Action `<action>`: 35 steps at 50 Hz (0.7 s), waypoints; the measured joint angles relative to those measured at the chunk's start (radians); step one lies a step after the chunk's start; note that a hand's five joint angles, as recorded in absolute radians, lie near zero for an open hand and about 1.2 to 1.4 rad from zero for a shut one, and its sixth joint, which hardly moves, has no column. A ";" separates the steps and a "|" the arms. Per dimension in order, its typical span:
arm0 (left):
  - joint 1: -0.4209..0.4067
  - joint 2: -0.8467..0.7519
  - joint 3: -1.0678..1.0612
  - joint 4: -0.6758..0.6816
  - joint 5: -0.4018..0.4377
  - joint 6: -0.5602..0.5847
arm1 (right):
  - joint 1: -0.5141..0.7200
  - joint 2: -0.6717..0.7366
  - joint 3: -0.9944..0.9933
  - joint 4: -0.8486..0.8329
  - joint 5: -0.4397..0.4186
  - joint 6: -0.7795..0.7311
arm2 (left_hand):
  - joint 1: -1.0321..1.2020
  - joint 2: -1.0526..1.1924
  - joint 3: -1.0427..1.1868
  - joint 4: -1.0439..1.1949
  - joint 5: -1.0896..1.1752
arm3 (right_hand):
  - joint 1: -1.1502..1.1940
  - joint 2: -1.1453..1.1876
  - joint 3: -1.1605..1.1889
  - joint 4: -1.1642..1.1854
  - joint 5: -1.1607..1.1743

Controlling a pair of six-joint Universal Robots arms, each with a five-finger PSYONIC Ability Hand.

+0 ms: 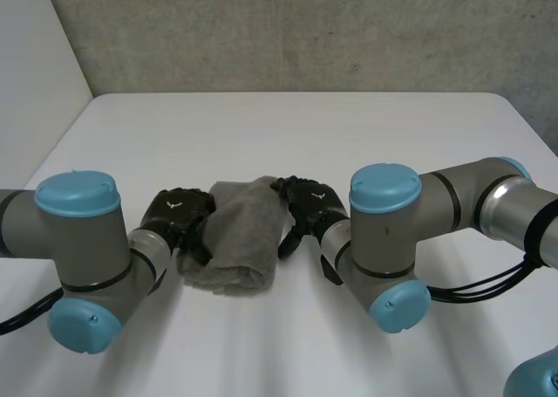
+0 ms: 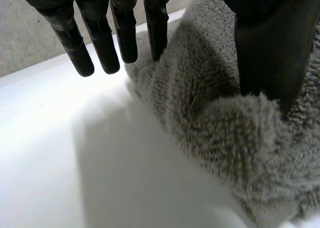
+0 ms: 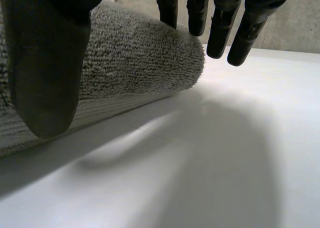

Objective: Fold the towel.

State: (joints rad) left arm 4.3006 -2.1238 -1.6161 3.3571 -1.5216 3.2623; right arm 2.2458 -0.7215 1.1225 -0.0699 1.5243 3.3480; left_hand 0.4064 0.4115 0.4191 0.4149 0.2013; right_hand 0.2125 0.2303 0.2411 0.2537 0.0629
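My left hand [image 1: 179, 215] and right hand [image 1: 307, 207] sit low on the white bench [image 1: 288, 135], with the grey towel [image 1: 237, 240] bunched between them, toward the bench's 6 o'clock side in the head view. From my left hand the towel lies at 3 o'clock; from my right, at 9 o'clock. My left hand is released: its fingers [image 2: 125, 35] hang straight just beside the towel's edge, and the thumb [image 2: 270, 52] rests against the pile. My right hand is released too, with its fingers [image 3: 220, 35] straight above the towel's rounded fold and its thumb [image 3: 45, 62] alongside the cloth.
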 measured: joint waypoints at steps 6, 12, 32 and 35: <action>-0.013 0.045 -0.022 0.001 -0.001 -0.001 | 0.000 -0.016 0.008 0.022 -0.001 -0.005 | -0.007 -0.019 -0.022 -0.021 -0.010 | 0.000 0.000 0.000 0.000 0.000; -0.019 0.109 -0.039 0.000 -0.001 -0.001 | -0.006 -0.080 0.021 0.035 -0.004 -0.006 | -0.039 -0.058 -0.059 -0.051 -0.052 | 0.000 0.000 0.000 0.000 0.000; 0.022 0.428 0.126 -0.054 -0.008 -0.075 | -0.102 -0.572 0.102 -0.004 0.163 -0.204 | -0.155 -0.165 -0.167 -0.156 -0.143 | 0.000 0.000 -0.005 0.000 0.000; 0.048 0.452 0.146 -0.100 -0.010 -0.085 | -0.128 -0.610 0.127 -0.017 0.217 -0.246 | -0.155 -0.165 -0.167 -0.156 -0.143 | 0.000 0.000 -0.005 0.000 0.000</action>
